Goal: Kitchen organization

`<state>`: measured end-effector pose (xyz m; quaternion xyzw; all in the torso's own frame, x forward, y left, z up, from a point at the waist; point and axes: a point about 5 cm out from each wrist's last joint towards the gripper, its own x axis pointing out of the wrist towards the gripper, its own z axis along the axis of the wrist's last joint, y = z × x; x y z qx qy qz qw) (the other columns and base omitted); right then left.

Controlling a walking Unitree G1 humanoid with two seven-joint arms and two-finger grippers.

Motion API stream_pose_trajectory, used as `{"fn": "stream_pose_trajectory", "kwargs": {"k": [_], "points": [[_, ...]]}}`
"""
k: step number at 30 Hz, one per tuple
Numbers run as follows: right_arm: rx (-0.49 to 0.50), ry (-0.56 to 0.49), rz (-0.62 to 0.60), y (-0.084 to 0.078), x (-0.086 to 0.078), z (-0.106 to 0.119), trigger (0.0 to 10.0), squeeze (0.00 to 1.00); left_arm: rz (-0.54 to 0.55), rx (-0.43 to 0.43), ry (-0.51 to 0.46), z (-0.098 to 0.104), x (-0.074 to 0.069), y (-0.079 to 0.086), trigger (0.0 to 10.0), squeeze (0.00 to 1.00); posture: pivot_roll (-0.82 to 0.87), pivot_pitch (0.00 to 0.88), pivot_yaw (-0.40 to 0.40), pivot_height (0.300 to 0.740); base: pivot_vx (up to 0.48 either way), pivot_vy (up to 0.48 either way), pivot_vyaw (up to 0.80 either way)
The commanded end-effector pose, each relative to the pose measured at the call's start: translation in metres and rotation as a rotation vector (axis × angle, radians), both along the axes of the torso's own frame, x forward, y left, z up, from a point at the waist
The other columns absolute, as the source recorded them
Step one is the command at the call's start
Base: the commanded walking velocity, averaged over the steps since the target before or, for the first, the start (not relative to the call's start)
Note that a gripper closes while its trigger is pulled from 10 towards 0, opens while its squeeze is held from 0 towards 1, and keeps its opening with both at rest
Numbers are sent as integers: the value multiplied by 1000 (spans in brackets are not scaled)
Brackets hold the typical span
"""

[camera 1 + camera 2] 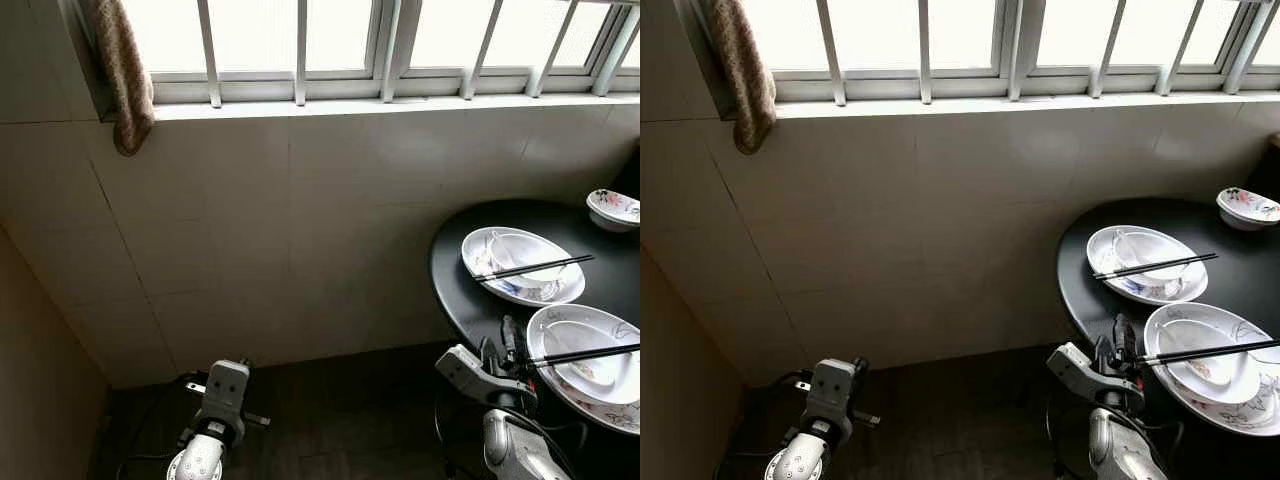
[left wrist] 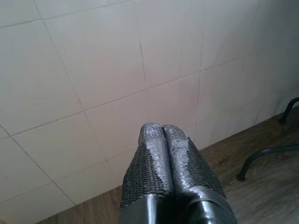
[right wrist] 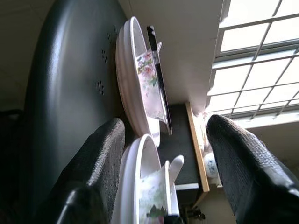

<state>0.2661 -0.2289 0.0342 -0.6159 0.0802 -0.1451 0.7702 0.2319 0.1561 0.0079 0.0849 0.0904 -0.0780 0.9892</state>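
The right tool [image 3: 163,172], fingers spread, sits at the near plate [image 1: 590,365] on the black worktop [image 1: 470,290]; approach level, avoiding the chopsticks [image 1: 585,353]. Left tool [image 2: 163,158] is closed, idle

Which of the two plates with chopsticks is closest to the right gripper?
The near plate at the table's front edge, just beside the open right gripper. The other plate sits farther back, toward the small floral bowl.

Table [image 1: 470,262] at right, below window [image 1: 300,40]; two plates [image 1: 522,265] [image 1: 588,362] on it, chopsticks [image 1: 530,268] across each
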Motion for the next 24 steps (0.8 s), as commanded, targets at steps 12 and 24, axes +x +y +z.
{"fn": "stream_pose_trajectory", "kwargs": {"k": [12,24], "points": [[29,-16,-62,-10,-4,5,10000,0,-5,-13,0,-1,1,-1,10000,0,-90,0,-39,740,0,0,0],[-2,-5,-91,-17,-7,6,10000,0,-5,-20,1,-1,2,-1,10000,0,-93,0,-40,740,0,0,0]]}}
